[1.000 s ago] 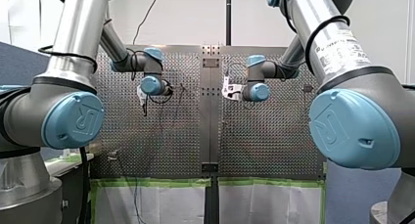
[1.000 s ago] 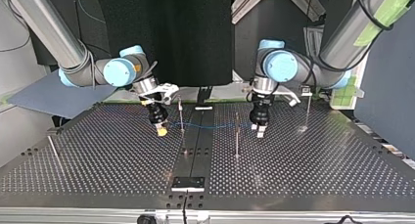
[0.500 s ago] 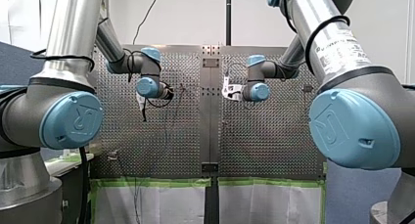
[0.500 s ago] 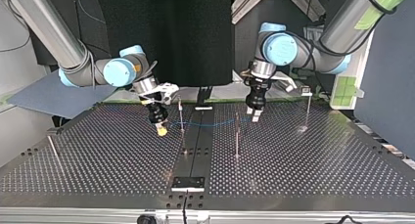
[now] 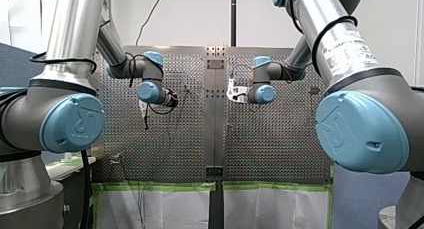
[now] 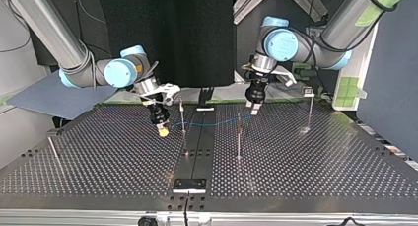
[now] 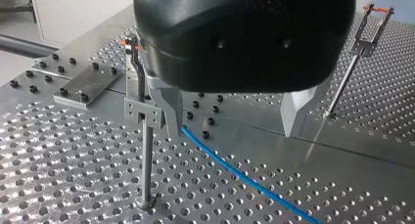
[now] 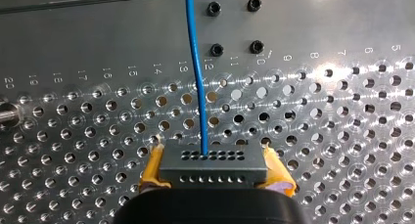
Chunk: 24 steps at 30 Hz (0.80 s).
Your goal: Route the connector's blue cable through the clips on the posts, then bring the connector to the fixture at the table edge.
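A grey connector (image 8: 213, 163) sits between the yellow pads of my right gripper (image 8: 214, 172), which is shut on it. Its blue cable (image 8: 198, 77) runs straight ahead over the perforated plate. In the top view my right gripper (image 6: 161, 131) hangs low at the left of a thin post (image 6: 182, 115), and the blue cable (image 6: 217, 123) stretches right toward a second post (image 6: 239, 137). My left gripper (image 6: 254, 107) hovers above the cable's far end, open and holding nothing. In the left wrist view the cable (image 7: 244, 177) lies below my left gripper (image 7: 235, 131), beside a clip post (image 7: 142, 106).
More posts stand at the top view's right (image 6: 309, 112) and far left (image 6: 52, 147). A small plate fixture (image 6: 189, 185) sits at the table's near edge, on the centre strip. Another clip post (image 7: 364, 43) stands beyond my left gripper.
My left gripper has risen and drawn back toward the far side of the top view. My right gripper and the connector have stayed still.
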Motion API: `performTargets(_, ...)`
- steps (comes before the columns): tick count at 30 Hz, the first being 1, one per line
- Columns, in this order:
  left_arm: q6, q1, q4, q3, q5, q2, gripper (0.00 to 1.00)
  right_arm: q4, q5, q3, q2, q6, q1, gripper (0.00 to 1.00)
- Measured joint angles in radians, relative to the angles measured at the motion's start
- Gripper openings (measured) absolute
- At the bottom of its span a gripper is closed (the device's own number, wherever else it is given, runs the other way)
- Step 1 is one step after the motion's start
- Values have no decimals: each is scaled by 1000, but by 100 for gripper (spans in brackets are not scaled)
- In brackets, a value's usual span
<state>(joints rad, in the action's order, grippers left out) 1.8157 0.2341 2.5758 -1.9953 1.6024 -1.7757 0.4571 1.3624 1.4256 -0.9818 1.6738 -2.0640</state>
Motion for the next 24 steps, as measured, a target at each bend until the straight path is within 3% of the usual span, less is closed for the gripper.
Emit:
performTargets(16,11,14,23,0,0,111,100,-5,0,0,0,0,-1,0)
performTargets(24,-9,27,26,0,-3,129,100,-6,0,0,0,0,-2,0)
